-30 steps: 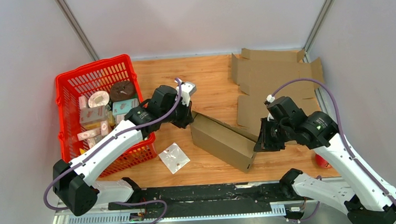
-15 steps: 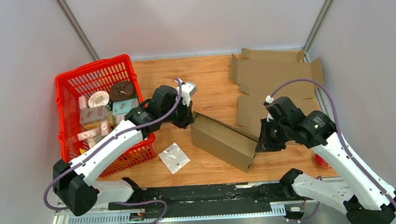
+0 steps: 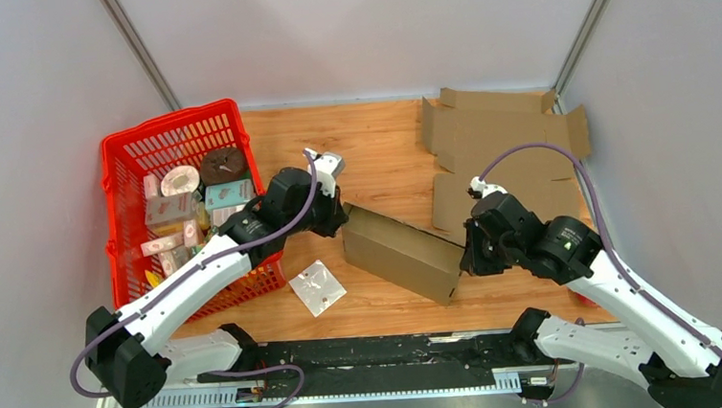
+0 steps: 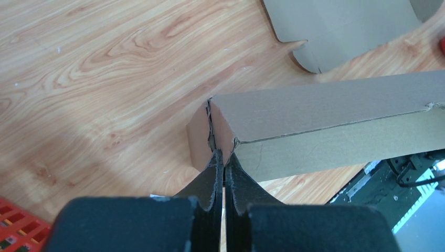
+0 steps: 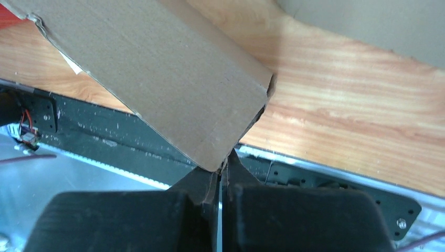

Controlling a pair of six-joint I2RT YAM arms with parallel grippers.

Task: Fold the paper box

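The box (image 3: 401, 255) lies as a long tube, its axis running from the left gripper (image 4: 221, 157) at its far end to the right gripper (image 5: 223, 163) at its near end. Each gripper is clamped narrow on a card edge at its own end, likely bracing the tube so the end flaps can be tucked.

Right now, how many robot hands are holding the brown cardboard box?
2. The left hand pinches the cardboard box at its end nearer the red basket; the right hand pinches the opposite, nearer end.
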